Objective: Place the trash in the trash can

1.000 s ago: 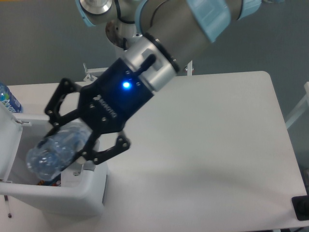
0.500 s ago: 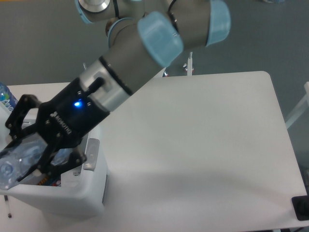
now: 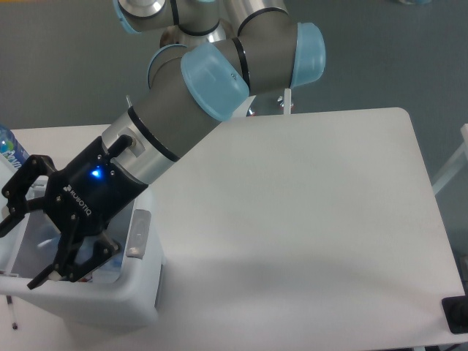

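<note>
My gripper (image 3: 18, 252) hangs over the open trash can (image 3: 110, 301), a white bin at the table's front left corner, with its black fingers (image 3: 69, 267) spread wide apart. Nothing is clamped between them. Pale clear plastic, apparently the water bottle (image 3: 45, 235), shows down inside the bin between the fingers, blurred and partly hidden by the gripper body. The small pouch is out of view.
A bottle with a bright blue label (image 3: 9, 148) stands at the left edge behind the bin. The bin's grey latch tab (image 3: 139, 234) faces the white table (image 3: 307, 219). A dark object (image 3: 457, 314) sits at the frame's bottom right corner.
The gripper swung left and down over the bin with the clear bottle clamped, then opened; the bottle has left the fingers and dropped into the bin.
</note>
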Motion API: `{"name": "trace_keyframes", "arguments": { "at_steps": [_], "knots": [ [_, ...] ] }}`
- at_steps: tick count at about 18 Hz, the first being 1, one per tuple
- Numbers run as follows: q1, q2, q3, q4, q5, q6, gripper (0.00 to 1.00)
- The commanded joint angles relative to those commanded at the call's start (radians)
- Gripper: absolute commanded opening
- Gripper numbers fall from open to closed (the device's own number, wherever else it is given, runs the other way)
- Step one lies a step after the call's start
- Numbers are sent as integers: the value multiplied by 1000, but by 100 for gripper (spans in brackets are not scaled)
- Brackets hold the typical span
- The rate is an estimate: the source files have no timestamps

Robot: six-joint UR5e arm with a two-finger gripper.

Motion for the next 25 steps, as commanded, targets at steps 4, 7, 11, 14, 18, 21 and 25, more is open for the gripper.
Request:
{"name": "trace_keyframes", "arguments": {
  "at_steps": [4,7,11,14,18,21,25],
  "knots": [
    [84,18,-5,-2,-2,1,93],
    [178,20,-3,0,-3,5,98],
    [247,-1,5,-2,-2,26,100],
    [276,-20,-2,-3,2,83,100],
    [316,-66,-6,-3,81,104,100],
    [345,-72,-18,-6,176,127,100],
    [373,-68,-113,-6,325,184,100]
  ]
}}
